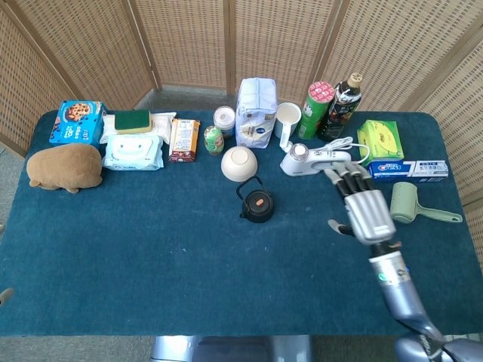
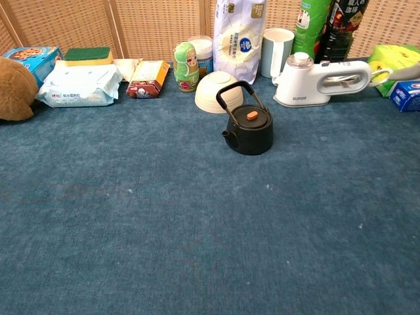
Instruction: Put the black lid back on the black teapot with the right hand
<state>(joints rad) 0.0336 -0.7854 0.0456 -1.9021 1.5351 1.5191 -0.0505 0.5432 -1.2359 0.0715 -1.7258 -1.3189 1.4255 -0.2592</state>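
The black teapot (image 2: 248,130) stands mid-surface in front of a white bowl (image 2: 217,91), its lid (image 2: 252,118) seated with the orange knob up and the handle upright. The right hand (image 1: 364,209) hovers well off to the right, near a lint roller (image 1: 405,204), fingers spread and holding nothing. With the lid apparently home, the sound move is to keep the hand clear of the handle while pulling away. Whether the lid sits fully flush is hard to judge. The left hand's fingertips just show at the left edge of the head view.
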